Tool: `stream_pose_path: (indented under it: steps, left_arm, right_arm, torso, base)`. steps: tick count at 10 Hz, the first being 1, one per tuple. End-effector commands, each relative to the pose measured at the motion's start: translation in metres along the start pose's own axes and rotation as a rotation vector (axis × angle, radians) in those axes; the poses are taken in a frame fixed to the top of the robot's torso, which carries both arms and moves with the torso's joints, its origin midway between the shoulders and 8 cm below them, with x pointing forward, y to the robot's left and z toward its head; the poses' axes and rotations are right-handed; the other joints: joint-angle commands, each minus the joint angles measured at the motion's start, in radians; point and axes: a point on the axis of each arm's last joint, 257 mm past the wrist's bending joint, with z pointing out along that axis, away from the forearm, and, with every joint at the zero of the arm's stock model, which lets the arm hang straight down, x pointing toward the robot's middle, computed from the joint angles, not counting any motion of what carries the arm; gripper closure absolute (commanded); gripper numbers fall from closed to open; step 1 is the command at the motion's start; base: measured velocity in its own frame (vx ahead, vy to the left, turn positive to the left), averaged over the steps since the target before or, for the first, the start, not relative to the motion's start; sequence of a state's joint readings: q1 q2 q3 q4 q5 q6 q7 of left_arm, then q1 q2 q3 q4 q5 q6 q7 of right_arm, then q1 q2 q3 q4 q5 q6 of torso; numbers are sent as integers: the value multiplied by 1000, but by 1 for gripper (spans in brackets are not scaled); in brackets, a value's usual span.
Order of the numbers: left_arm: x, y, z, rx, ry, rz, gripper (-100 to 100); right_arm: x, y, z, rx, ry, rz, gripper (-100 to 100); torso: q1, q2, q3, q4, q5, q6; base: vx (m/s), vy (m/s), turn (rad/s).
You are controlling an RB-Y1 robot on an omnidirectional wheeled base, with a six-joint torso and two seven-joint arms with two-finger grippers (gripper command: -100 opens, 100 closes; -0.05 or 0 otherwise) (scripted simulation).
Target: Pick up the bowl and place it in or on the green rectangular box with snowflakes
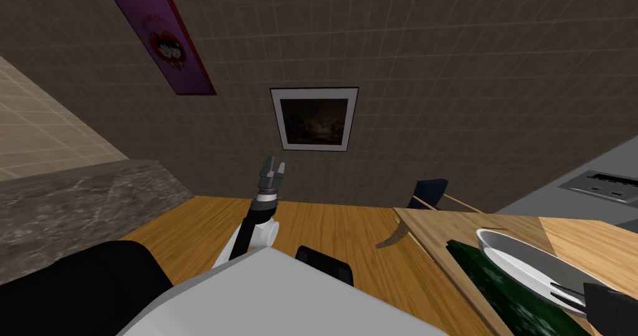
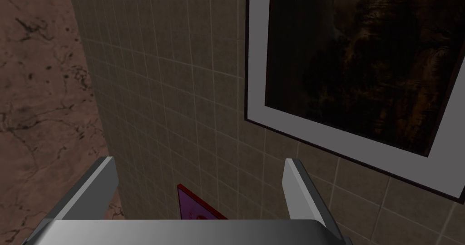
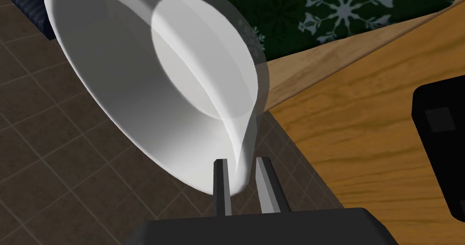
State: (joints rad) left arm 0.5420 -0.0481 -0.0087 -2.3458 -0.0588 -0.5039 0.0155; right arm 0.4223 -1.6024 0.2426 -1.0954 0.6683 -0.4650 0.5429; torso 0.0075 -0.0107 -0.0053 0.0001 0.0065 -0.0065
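Gripping the white bowl (image 3: 150, 87) by its rim with the right gripper (image 3: 241, 162), jaws clamped on the thin wall. Holding it tilted at the near right, just beside the dark green box with snowflakes (image 3: 345, 10) on the wooden desk (image 3: 386, 119); contact with the box unclear. Left gripper (image 1: 273, 166) raised before the tiled wall, jaws apart.

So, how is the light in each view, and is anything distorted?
Head view: about level but wide-angled, so the tiled wall splays; light is dim. Right wrist view: the white bowl, pinched at its rim by the right end effector, shows soft grey shading, no glare; the green box is dark. Left wrist view: dim, with the open left end effector catching light.
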Motion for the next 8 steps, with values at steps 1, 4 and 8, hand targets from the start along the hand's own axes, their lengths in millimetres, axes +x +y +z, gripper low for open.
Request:
stream_pose_path:
  steps: [1,4,8]
  left_arm:
    - [0,0,0,0,0,0,0]
    - [0,0,0,0,0,0,0]
    - [0,0,0,0,0,0,0]
  right_arm:
    - [2,2,-3,-4,4,3,100]
    - [30,31,-10,-74,55,47,100]
    - [71,82,-24,-183,137,113,100]
  torso:
    - [0,0,0,0,0,0]
    - [0,8,5,2,1,2]
    - [0,5,3,2,1,3]
  base:
    - [43,-8,6]
    - [93,-13,-62]
    - [146,-11,-86]
